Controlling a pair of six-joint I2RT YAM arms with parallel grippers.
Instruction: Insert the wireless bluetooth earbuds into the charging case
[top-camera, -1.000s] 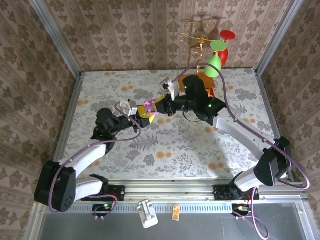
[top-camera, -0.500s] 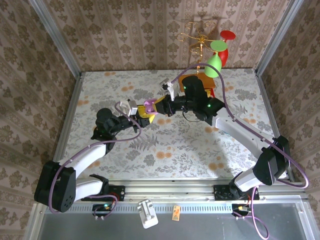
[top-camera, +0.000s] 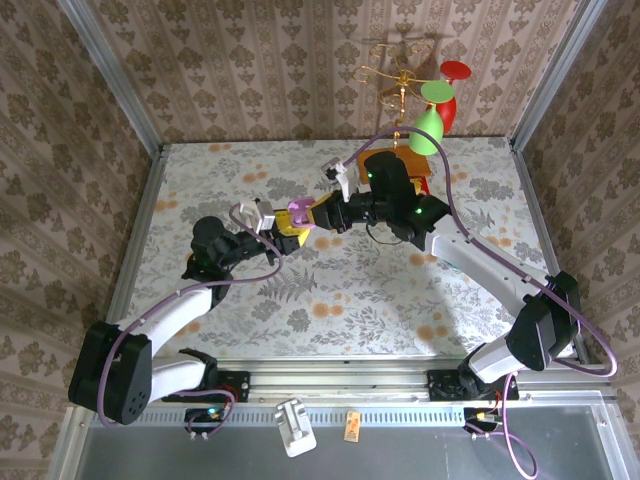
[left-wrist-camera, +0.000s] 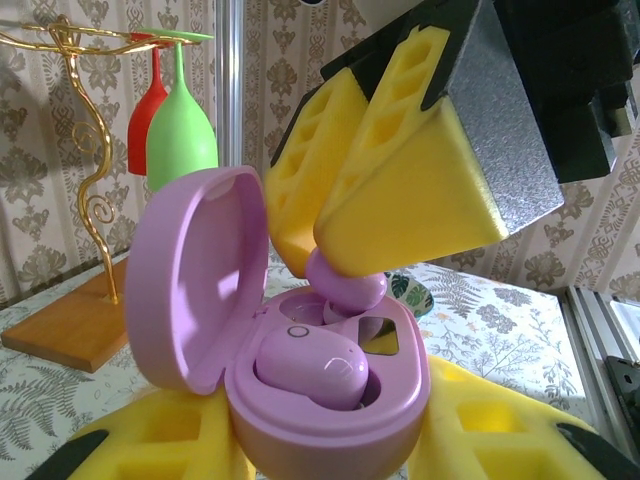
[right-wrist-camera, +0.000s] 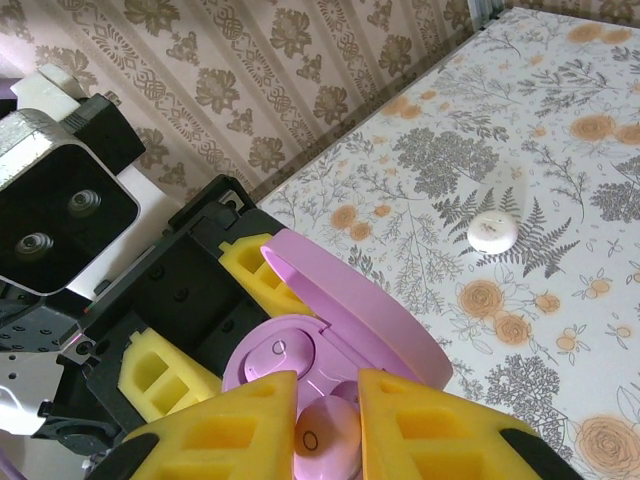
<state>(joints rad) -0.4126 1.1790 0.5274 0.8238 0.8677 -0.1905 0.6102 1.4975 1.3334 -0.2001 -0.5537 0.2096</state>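
figure: second earbud at the mouth of the open case, wrist and overhead views.

the left gripper (left-wrist-camera: 325, 455) clamps the lilac charging case (left-wrist-camera: 330, 410) between its yellow foam pads (left-wrist-camera: 480, 430), one on each flank, and holds it off the table (right-wrist-camera: 560, 330) with the lid (left-wrist-camera: 190, 290) hinged back. one earbud (left-wrist-camera: 315, 365) sits in its well. the neighbouring well (left-wrist-camera: 378, 335) shows dark and unfilled. the right gripper (right-wrist-camera: 326, 420) pinches the held earbud (left-wrist-camera: 345, 288) between its foam tips, just above that open well and close to the rim; contact with the rim cannot be told. a whitish bean-sized piece (right-wrist-camera: 492, 231), possibly another earbud, lies well apart on the table.

handling, as judged: the earbud is very light, rigid and glossy, with a rounded shell that offers no flat face. it is likely to roll or squirt out of a pinch taken off-centre. the best hold is across the widest part of the shell, leaving the underside free to enter the well. the foam yields and should tolerate a firm squeeze without marking the plastic. seating probably needs the bud's orientation to match the well, since the shape is not symmetric. the case is a smooth pebble, also slippery; the flank grip below the hinge line suits it and keeps the lid clear. downward pressure should stay gentle, or the case may twist in the pads.
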